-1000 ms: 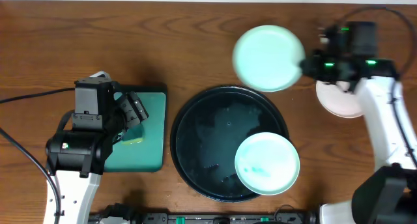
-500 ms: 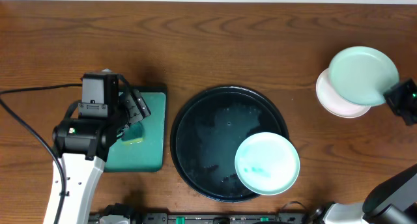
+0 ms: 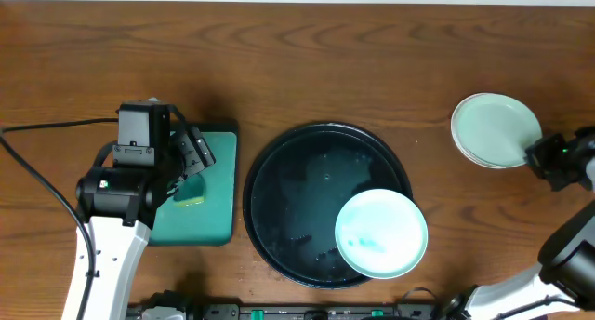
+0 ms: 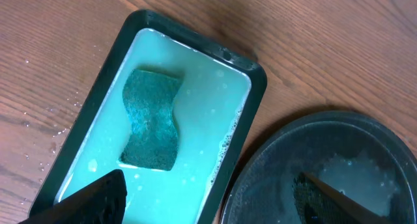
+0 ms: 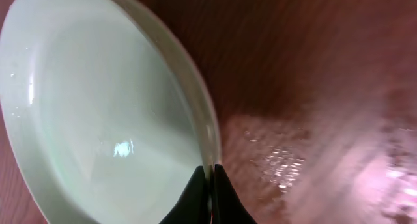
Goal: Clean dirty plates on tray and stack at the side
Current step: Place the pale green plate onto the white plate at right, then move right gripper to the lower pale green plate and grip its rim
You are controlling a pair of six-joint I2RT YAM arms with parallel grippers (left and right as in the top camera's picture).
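Observation:
A mint-green plate [image 3: 381,233] with green smears lies in the near right part of the black tray [image 3: 279,185]. At the table's right side a second mint-green plate [image 3: 495,127] rests on the white plate, which shows only as a pale edge [image 3: 460,149]. My right gripper [image 3: 539,157] is shut on this mint plate's right rim. In the right wrist view the thin rim is pinched between the fingertips of the right gripper [image 5: 210,180], and the plate [image 5: 98,113] looks clean. My left gripper [image 3: 189,166] hangs open and holds nothing over the teal tray.
The teal rectangular tray [image 4: 251,100] holds pale soapy liquid and a dark green sponge [image 4: 151,120]. It stands just left of the black tray [image 4: 339,152]. Wet spots shine on the wood [image 5: 280,159] beside the stacked plates. A black cable [image 3: 46,134] runs off to the left.
My right gripper carried the mint plate from above the tray's far rim to the right and lowered it onto the white plate. The left arm shifted slightly, then stayed still.

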